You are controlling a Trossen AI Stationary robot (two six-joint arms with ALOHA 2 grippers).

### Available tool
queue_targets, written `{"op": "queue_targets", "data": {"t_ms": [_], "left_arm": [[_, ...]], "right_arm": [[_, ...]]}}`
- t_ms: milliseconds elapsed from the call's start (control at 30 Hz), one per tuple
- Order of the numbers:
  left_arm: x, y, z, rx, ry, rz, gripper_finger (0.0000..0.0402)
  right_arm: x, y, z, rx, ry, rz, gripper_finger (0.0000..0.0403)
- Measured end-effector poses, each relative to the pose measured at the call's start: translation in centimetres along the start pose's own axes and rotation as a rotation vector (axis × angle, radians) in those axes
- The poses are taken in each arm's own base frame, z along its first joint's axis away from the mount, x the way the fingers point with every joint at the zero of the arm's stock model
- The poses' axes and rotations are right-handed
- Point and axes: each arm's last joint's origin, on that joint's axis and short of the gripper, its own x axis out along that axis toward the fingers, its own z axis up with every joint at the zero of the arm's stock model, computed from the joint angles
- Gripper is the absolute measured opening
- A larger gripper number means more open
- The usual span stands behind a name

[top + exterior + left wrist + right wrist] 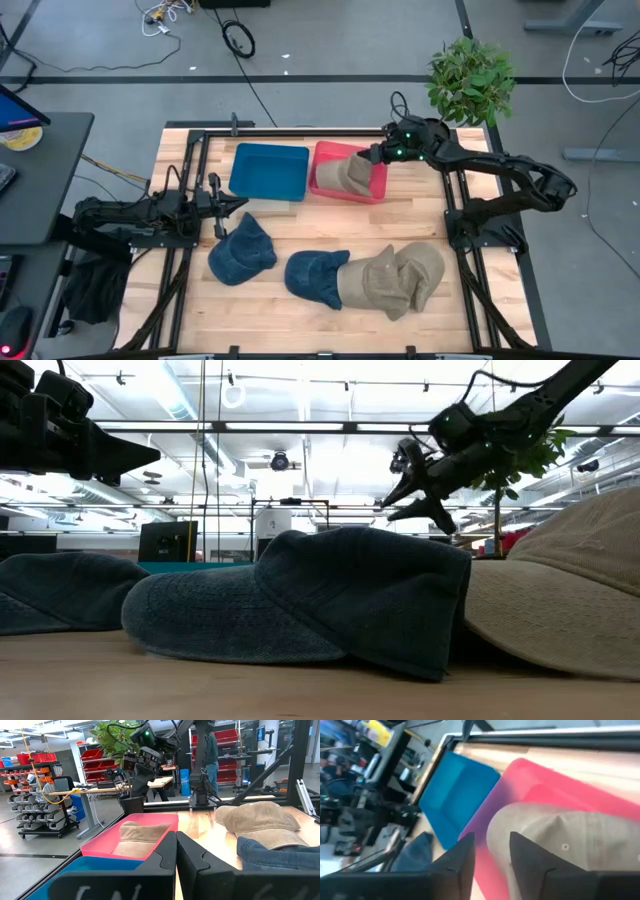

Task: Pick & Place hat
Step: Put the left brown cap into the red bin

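Above the pink bin (322,152), the right tool (375,155) hovers with fingers parted, empty; a tan hat (352,172) lies inside, partly over the rim. Retreating carelessly could snag it. Left tool (222,205) waits closed.

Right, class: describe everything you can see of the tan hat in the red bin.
The tan hat looks like a soft cotton cap with stitched panels and small eyelets. It lies inside the red bin, filling most of it and leaning on the wall away from the blue bin. The right gripper hovers open just above it, not touching.
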Motion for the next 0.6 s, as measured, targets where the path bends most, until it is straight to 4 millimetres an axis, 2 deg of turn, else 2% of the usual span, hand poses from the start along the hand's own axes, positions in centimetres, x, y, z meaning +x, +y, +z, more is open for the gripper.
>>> {"op": "queue_targets", "data": {"t_ms": [267,600], "left_arm": [[0.0,0.0,0.0,0.000,0.000,0.000,0.0003],[0.0,0.0,0.0,0.000,0.000,0.000,0.0003]], "right_arm": [[1.9,0.5,-1.9,-0.074,0.094,0.006,0.0009],[4.5,-1.0,-3.6,0.054,0.167,-0.093,0.0002]]}}
